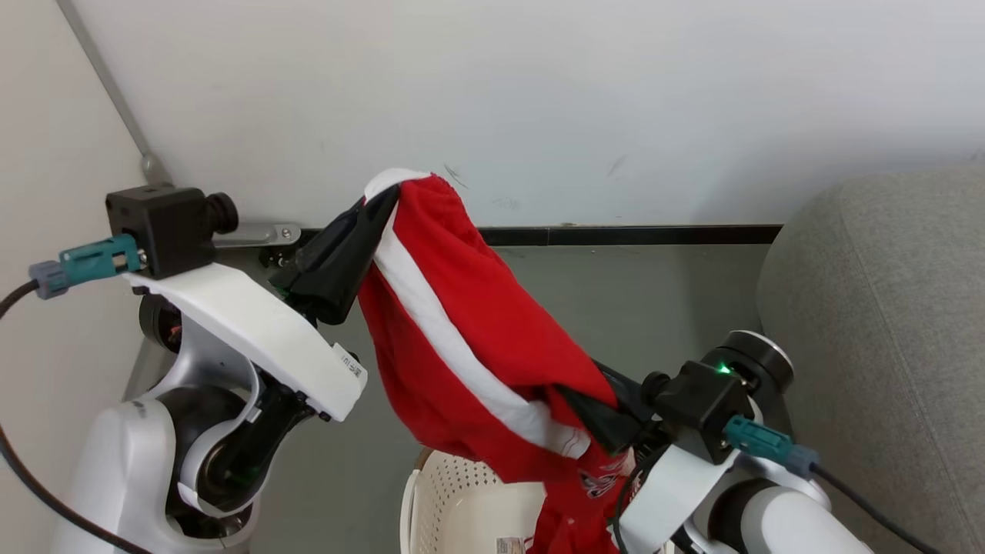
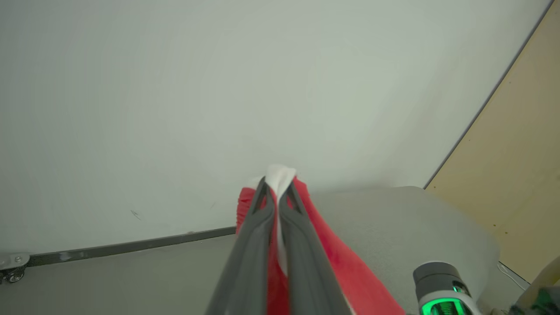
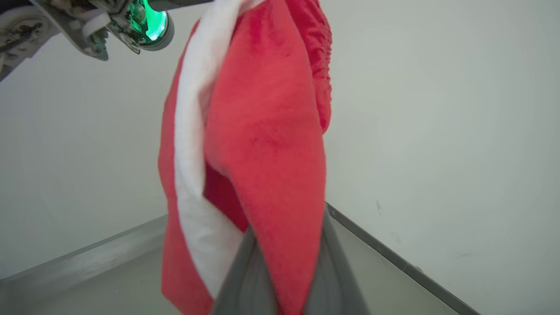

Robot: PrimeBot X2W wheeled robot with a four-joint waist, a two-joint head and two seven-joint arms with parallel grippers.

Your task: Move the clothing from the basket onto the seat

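A red garment [image 1: 469, 338] with a white stripe, part of the clothing, hangs stretched between my two grippers above the basket [image 1: 462, 504]. My left gripper [image 1: 385, 201] is raised high and shut on the garment's white-trimmed top edge [image 2: 280, 177]. My right gripper [image 1: 596, 419] is lower, shut on a fold of the red fabric [image 3: 267, 175]. The garment's lower end with team lettering [image 1: 596, 483] drapes down by the basket's rim. The grey seat [image 1: 885, 323] stands at the right.
A white wall [image 1: 539, 100] with a dark baseboard [image 1: 631, 235] runs close behind. Grey floor [image 1: 662, 300] lies between basket, wall and seat. A metal door fitting [image 1: 258, 233] sits at the wall's foot on the left. A tan panel [image 2: 520, 144] rises beyond the seat.
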